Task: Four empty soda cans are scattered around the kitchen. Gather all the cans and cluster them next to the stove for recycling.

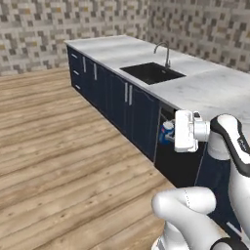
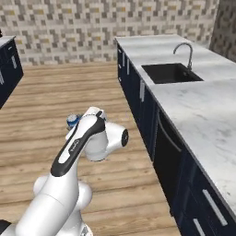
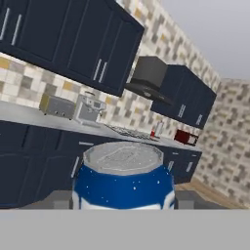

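A blue soda can (image 3: 123,181) with a silver top sits upright between my fingertips in the hand view. My gripper (image 3: 123,201) is shut on it. From the base cameras the blue can (image 1: 166,128) (image 2: 72,120) hangs in the air at my gripper (image 1: 171,133) (image 2: 76,121), over the wood floor and in front of the navy cabinets. Far across the room, the stove (image 3: 128,132) lies in the counter under a dark range hood (image 3: 149,78). What looks like a small red can (image 3: 153,132) stands just past it.
A long marble counter (image 1: 215,90) with a black sink (image 1: 152,73) and faucet (image 1: 163,49) runs along my right. A dark appliance front (image 1: 178,163) is close behind the hand. The wood floor (image 1: 58,146) lies wide to the left. A toaster (image 3: 56,105) stands on the far counter.
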You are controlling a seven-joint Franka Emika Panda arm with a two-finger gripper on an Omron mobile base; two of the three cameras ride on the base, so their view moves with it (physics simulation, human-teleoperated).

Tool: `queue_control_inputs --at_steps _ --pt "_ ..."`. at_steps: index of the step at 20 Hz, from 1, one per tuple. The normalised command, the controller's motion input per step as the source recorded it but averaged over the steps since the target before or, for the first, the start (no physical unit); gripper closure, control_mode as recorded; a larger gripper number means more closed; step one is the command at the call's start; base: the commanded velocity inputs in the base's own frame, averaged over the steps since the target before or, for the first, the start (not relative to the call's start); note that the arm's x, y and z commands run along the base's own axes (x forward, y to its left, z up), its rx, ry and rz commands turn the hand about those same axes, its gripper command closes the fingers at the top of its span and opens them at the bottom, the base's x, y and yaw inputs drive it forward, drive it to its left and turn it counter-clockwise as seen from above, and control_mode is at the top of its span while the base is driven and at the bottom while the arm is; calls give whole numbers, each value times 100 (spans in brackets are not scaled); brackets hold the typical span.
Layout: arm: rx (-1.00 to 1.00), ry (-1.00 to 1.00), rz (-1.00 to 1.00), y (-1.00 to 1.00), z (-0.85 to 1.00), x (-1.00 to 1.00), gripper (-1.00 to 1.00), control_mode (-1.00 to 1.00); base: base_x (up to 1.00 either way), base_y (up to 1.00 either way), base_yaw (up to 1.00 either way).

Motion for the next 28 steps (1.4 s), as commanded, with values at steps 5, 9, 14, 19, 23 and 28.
queue_control_inputs --at_steps 5,9,14,19,23,28 --pt "0 0 0 0 0 0 100 100 0 38 40" --pt "0 0 0 0 0 0 100 100 4 57 26" --pt "0 0 0 0 0 0 100 100 47 55 12" --pt "0 0 0 0 0 0 100 100 90 42 0" --pt "0 0 0 0 0 0 100 100 100 38 0" --pt "0 0 0 0 0 0 100 100 90 45 0"
